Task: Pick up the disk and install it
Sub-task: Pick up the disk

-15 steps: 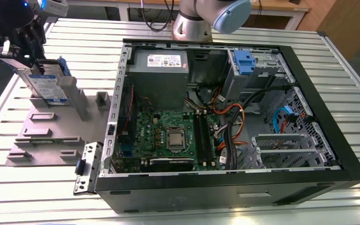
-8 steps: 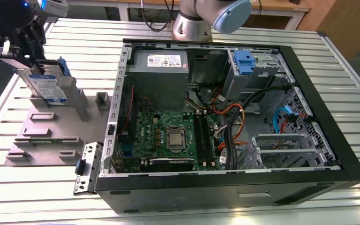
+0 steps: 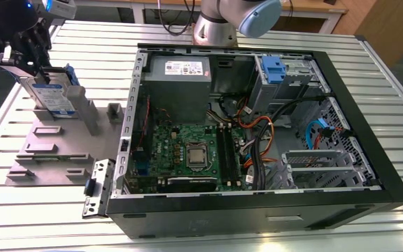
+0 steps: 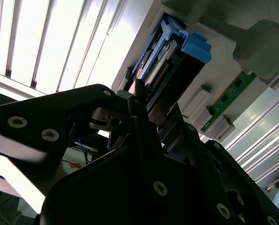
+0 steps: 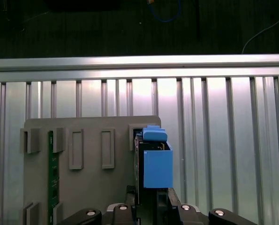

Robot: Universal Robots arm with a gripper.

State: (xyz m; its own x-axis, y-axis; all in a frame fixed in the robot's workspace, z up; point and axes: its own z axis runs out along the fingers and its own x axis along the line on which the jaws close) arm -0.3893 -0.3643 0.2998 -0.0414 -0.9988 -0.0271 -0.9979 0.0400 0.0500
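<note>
The disk (image 3: 53, 94) stands on edge in the grey stand (image 3: 54, 152) at the exterior view's left, its white-and-blue label facing out. My gripper (image 3: 33, 65) is at its upper end, with one finger on each flat side. In the first wrist view the blue bracket and tab of the disk (image 5: 157, 164) rise between the fingers of my gripper (image 5: 151, 199), which lie flush against it. The second wrist view shows the disk (image 4: 169, 61) running away from my gripper (image 4: 148, 112), connector edge showing. The gripper looks shut on the disk.
An open computer case (image 3: 257, 205) lies to the stand's right, with a grey power-supply box (image 3: 177, 79), a motherboard and a drive bay holding a blue bracket (image 3: 272, 71). A green memory stick (image 5: 50, 178) sits in the stand. The slatted metal table (image 3: 390, 94) surrounds everything.
</note>
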